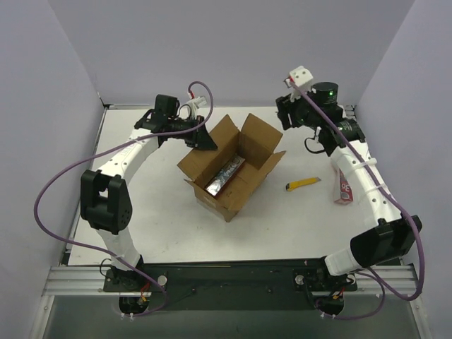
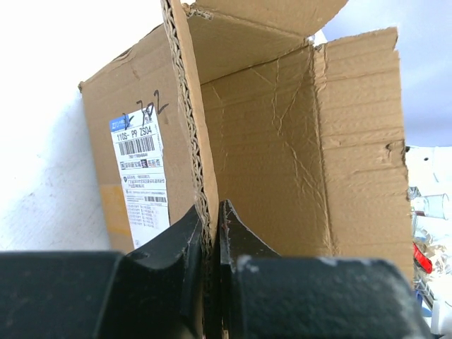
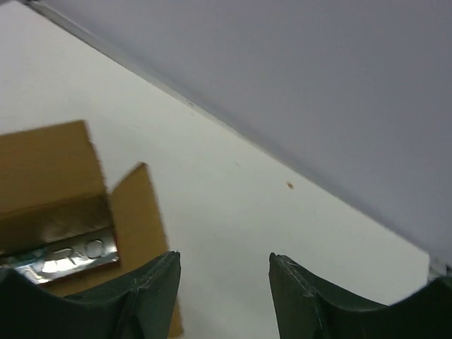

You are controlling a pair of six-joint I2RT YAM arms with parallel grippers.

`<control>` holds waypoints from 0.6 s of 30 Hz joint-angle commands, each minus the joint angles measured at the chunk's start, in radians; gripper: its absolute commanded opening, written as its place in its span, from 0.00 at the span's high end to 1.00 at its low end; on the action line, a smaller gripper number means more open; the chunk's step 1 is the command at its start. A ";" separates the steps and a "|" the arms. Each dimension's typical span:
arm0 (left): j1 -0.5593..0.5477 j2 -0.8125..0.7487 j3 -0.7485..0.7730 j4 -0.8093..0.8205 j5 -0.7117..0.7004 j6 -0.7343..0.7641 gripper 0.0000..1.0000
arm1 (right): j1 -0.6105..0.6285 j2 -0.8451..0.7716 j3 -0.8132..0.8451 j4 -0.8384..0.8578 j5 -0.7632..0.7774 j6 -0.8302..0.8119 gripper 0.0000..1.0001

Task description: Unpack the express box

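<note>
The express box [image 1: 244, 185], brown corrugated cardboard with its flaps open, stands mid-table, and a shiny silver packet [image 1: 226, 174] lies inside it. My left gripper [image 1: 207, 138] is shut on the edge of the box's left flap. In the left wrist view the black fingers [image 2: 185, 233] pinch the corrugated flap edge [image 2: 189, 106], and the white printed label [image 2: 141, 169] shows to its left. My right gripper [image 1: 284, 113] hangs open above the table behind and to the right of the box, holding nothing. The right wrist view shows its gap [image 3: 222, 258] over bare table, with the box [image 3: 49, 166] and the silver packet [image 3: 63, 258] at lower left.
A small yellow utility knife [image 1: 302, 184] lies on the table right of the box. A slim red-and-white carton [image 1: 344, 186] lies farther right, beside the right arm. Lilac walls close in the back and both sides of the table.
</note>
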 commanded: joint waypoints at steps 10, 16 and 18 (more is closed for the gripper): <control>-0.016 -0.015 0.109 0.046 0.110 0.031 0.95 | 0.311 0.056 -0.098 -0.037 -0.392 -0.524 0.67; -0.045 -0.042 0.124 -0.028 0.147 0.172 1.00 | 0.343 -0.110 -0.419 -0.143 -0.350 -0.756 0.66; -0.057 -0.061 0.121 -0.026 0.191 0.213 1.00 | 0.340 -0.156 -0.471 -0.140 -0.340 -0.802 0.63</control>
